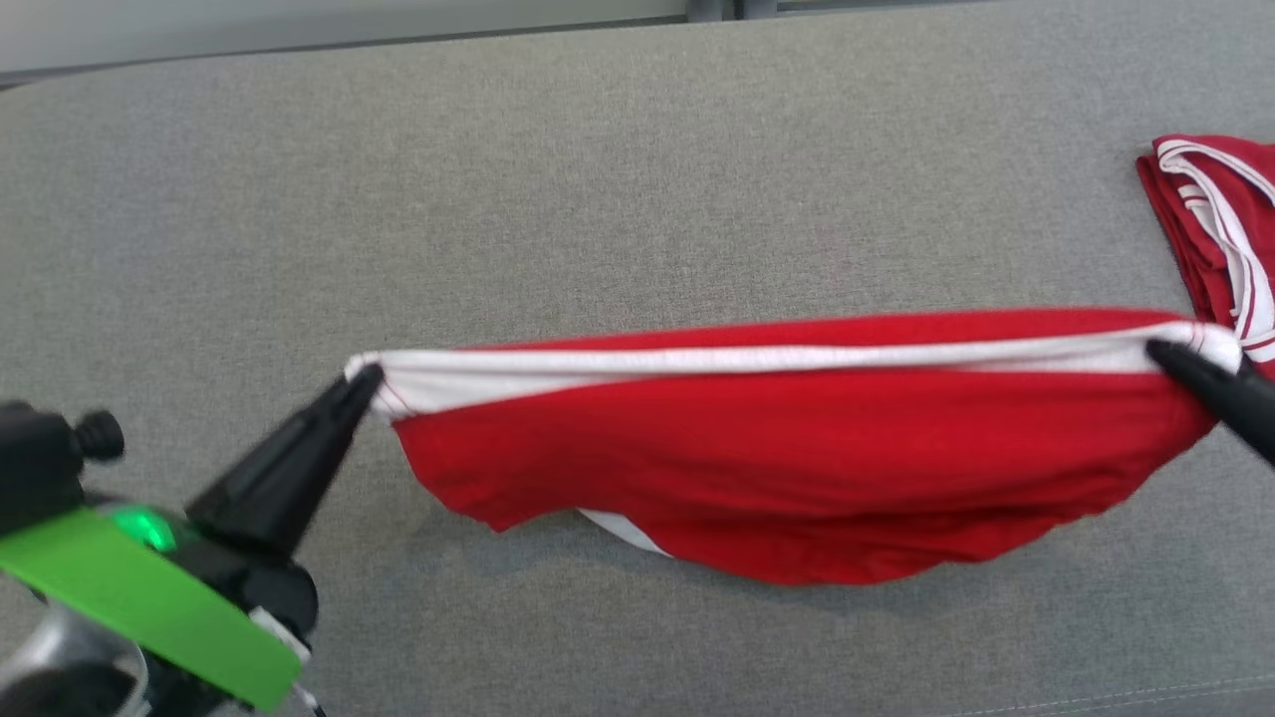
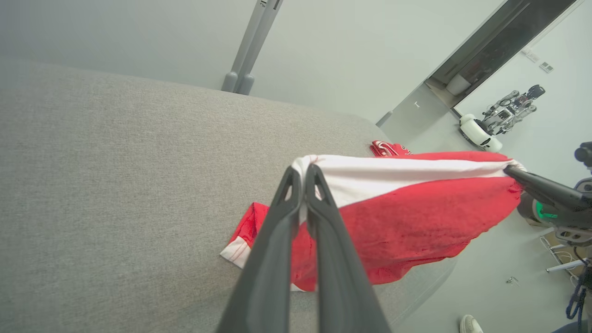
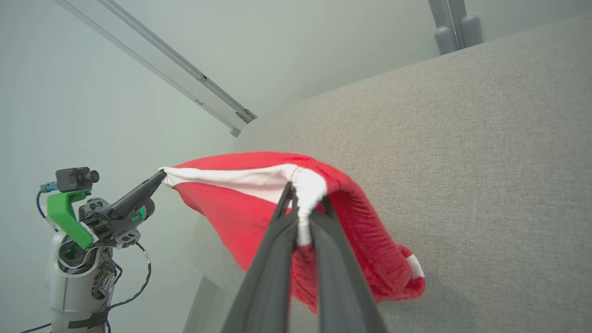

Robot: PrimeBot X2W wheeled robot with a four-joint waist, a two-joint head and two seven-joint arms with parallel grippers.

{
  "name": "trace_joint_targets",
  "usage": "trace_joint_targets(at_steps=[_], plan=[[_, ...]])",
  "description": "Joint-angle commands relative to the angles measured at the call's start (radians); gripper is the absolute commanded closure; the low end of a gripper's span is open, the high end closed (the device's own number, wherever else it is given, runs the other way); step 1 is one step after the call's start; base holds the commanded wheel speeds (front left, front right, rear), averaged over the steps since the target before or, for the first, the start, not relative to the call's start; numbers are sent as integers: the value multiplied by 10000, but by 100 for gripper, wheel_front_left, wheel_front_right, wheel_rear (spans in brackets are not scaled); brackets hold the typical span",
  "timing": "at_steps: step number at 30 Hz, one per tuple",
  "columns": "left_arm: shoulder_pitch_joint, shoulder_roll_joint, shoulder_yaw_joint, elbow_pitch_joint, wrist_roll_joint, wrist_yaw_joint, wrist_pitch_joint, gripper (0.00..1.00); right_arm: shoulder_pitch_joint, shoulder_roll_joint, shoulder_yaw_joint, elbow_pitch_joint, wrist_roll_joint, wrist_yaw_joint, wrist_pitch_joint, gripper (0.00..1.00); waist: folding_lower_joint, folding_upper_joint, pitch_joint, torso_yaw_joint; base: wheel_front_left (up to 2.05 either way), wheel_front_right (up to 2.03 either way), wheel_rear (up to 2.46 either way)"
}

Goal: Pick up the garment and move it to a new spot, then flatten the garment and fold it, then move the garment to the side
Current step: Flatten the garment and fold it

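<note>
The garment (image 1: 797,468) is red with a white band along its top edge. It hangs stretched between my two grippers above the grey fabric table (image 1: 598,179), its lower part sagging onto the surface. My left gripper (image 1: 367,376) is shut on the band's left end. My right gripper (image 1: 1160,352) is shut on the band's right end. In the left wrist view the garment (image 2: 407,222) spreads away from my left gripper (image 2: 303,170) toward the right gripper (image 2: 508,169). In the right wrist view my right gripper (image 3: 305,194) pinches the white band of the garment (image 3: 240,208).
A second red and white garment (image 1: 1220,224) lies folded at the table's right edge. A wall and metal posts (image 2: 245,51) stand behind the table. Another robot (image 2: 502,115) and a shoe (image 2: 471,323) are on the floor beyond the table.
</note>
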Motion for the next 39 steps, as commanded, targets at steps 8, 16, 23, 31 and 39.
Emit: trace_joint_targets(at_steps=[8, 16, 23, 31, 39], plan=[[-6310, 865, -237, 3161, 1038, 435, 1098, 100, -5832, -148, 1292, 2524, -2429, 6, -49, 100, 0, -1, 2645, 392, 0, 0, 0], [-12976, 242, -1128, 8263, 2525, 223, 61, 100, -12489, 545, 2902, 7102, -6168, 5, -3531, 100, 0, -1, 4606, 797, 0, 0, 0], [-16925, -158, -929, 11198, 3815, -103, -3868, 100, -16406, 879, 3361, 10310, -8241, -6, -7796, 100, 0, -1, 5641, 783, 0, 0, 0], [-17134, -669, -1804, 13668, 4048, -1059, -7030, 100, -16336, 739, 4759, 12398, -7877, 3, -9747, 100, 0, -1, 6431, 874, 0, 0, 0], [-14532, -758, -3466, 14062, 2802, -1124, -8375, 100, -13541, -323, 5676, 12555, -6349, 6, -10357, 100, 0, -1, 6373, 855, 0, 0, 0]])
